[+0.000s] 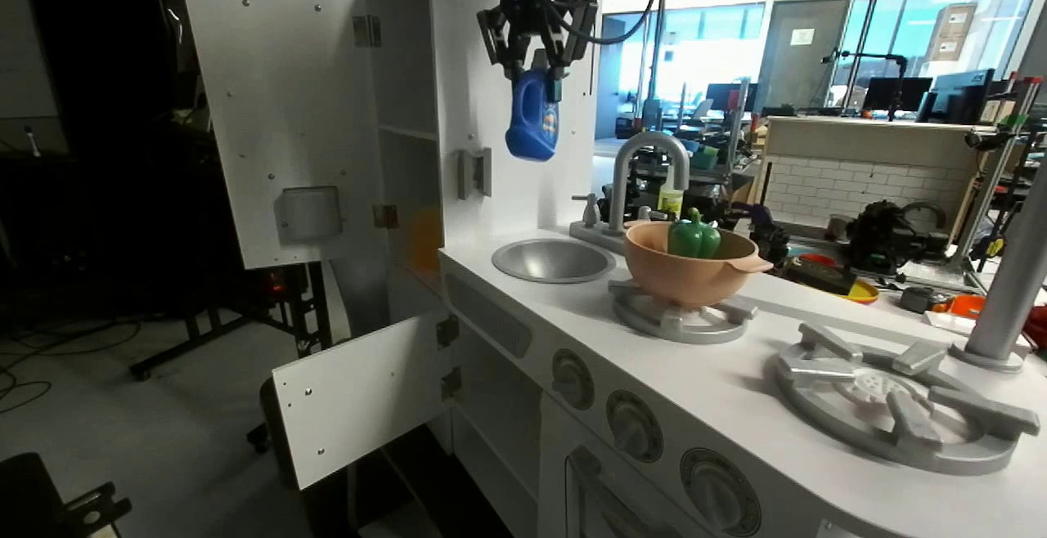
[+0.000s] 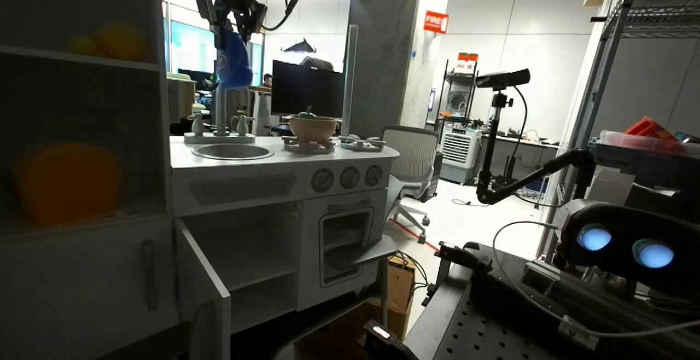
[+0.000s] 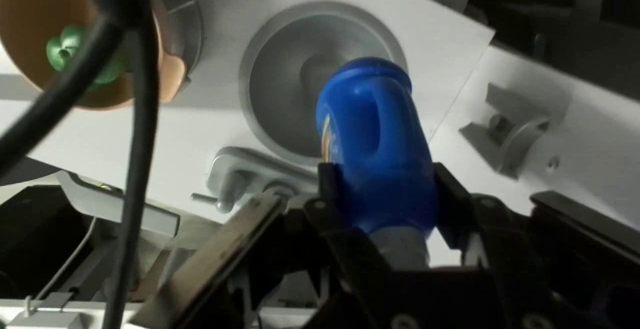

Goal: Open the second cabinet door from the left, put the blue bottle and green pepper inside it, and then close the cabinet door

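In an exterior view, the pincer (image 1: 536, 80) gripped the blue bottle (image 1: 533, 123) near its cap, high above the table (image 1: 564, 301); a hold so near one end could let it swing or slip. The green pepper (image 1: 694, 239) sat in the tan bowl (image 1: 675, 278). In an exterior view, the second cabinet door from the left (image 2: 197, 283) stood open; a low approach might knock it shut. In the wrist view, cables (image 3: 137, 144) hid part of the pepper and could snag the bowl.

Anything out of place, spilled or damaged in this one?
One oddity: the tall upper door stands wide open, though the task needs only the lower door, also open. The bottle is held in the claw and the pepper sits in the bowl; no spill or damage shows.
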### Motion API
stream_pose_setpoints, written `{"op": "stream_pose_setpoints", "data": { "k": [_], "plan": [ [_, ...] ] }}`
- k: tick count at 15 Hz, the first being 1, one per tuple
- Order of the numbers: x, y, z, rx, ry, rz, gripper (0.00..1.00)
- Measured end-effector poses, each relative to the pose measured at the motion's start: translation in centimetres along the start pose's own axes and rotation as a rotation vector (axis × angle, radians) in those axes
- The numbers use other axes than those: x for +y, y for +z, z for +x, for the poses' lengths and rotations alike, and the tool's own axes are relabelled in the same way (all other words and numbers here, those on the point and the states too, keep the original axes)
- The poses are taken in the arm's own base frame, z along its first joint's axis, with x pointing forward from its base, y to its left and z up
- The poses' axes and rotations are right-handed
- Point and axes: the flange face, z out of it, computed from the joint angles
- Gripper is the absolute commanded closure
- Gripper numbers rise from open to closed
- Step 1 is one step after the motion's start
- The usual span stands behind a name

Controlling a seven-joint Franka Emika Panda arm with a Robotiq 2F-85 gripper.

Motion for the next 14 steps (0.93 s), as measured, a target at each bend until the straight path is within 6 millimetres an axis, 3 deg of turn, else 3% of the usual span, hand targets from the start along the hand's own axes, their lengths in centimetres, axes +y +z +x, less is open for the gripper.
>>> {"op": "stream_pose_setpoints", "data": {
  "k": [3,9,14],
  "plan": [
    [0.0,0.1,-1.6,-0.121,-0.124,0.014,0.78],
    [2.2,-0.9,-5.7,-0.374,-0.347,0.072,0.78],
    [1.8,-0.4,-8.7,-0.602,-0.487,0.108,0.78]
  ]
}}
